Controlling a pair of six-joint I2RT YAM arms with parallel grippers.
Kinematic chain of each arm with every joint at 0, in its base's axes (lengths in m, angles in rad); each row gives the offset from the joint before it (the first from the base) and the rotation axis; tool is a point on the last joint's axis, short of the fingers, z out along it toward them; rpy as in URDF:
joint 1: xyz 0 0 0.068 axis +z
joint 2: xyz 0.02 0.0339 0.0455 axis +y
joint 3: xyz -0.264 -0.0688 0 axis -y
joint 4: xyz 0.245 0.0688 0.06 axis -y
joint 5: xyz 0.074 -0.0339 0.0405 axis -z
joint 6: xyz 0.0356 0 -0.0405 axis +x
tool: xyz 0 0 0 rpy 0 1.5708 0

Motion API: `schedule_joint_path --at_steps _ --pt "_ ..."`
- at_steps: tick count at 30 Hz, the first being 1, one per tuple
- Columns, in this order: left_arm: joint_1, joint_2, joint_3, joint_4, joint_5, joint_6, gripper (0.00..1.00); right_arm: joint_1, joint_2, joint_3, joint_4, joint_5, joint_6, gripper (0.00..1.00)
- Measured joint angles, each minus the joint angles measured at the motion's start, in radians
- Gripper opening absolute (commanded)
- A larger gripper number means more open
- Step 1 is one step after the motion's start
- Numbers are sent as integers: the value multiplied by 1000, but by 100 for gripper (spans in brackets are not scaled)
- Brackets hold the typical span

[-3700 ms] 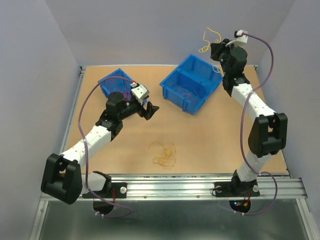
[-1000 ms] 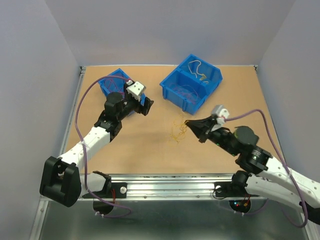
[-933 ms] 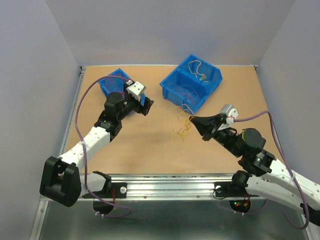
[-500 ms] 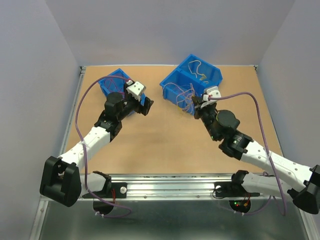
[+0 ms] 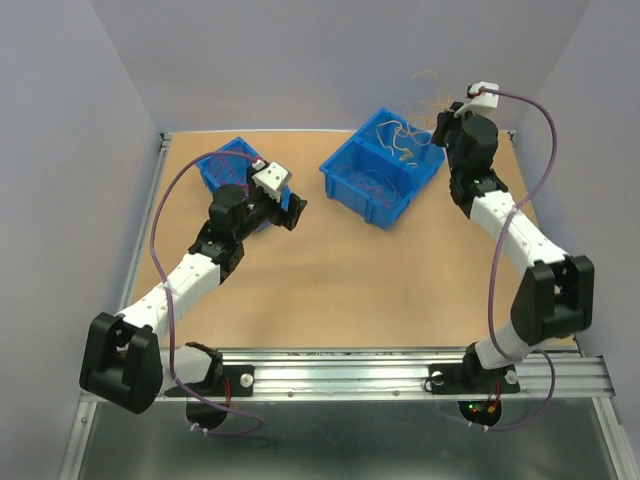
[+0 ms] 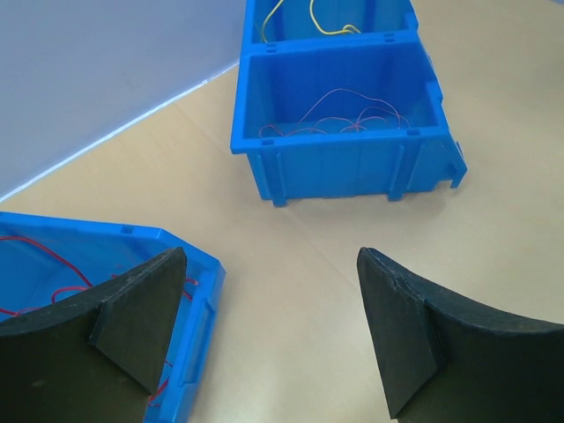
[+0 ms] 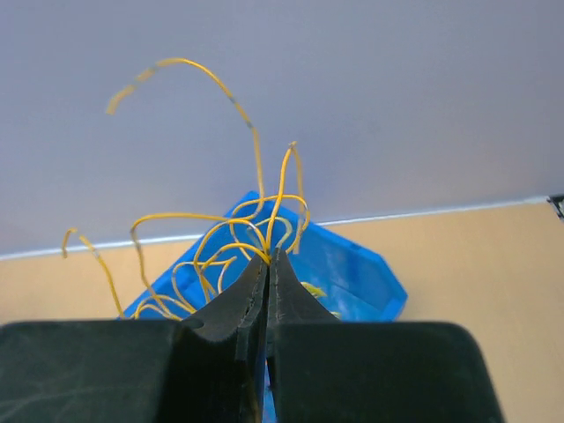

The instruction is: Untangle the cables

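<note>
Several thin yellow cables fan up and left out of my right gripper, whose jaws are pressed shut on them. In the top view this gripper is raised at the far right, above the back compartment of the divided blue bin, and the held cables show faintly against the wall. More yellow cable lies in that back compartment. Red cables lie in the front one. My left gripper is open over bare table, with nothing between its fingers.
A smaller blue bin holding red cables sits at the back left, beside my left gripper. The divided bin stands ahead of that gripper. Grey walls close in the back and both sides.
My right gripper has carried the yellow tangle off the middle of the table, past the bin's near corner, up above its back compartment. The left arm has moved only slightly.
</note>
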Motion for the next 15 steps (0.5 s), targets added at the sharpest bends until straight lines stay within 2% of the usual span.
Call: schedule_joint_path --at_steps 3,10,11,12,13,14,15 --pt "0 0 0 1 0 0 90 -87 160 100 -16 -48 74 0" --pt "0 0 0 3 2 0 90 -124 446 293 -60 -80 161 1" --pt "0 0 0 3 2 0 90 -124 478 327 -71 -80 166 6" --pt "0 0 0 3 3 0 90 -124 504 354 -77 -79 168 19" --pt "0 0 0 3 3 0 90 -124 528 381 -85 -78 177 26" --pt "0 0 0 3 4 0 90 -124 537 394 -89 -78 174 43" --pt "0 0 0 3 4 0 90 -124 544 406 -95 -76 181 72"
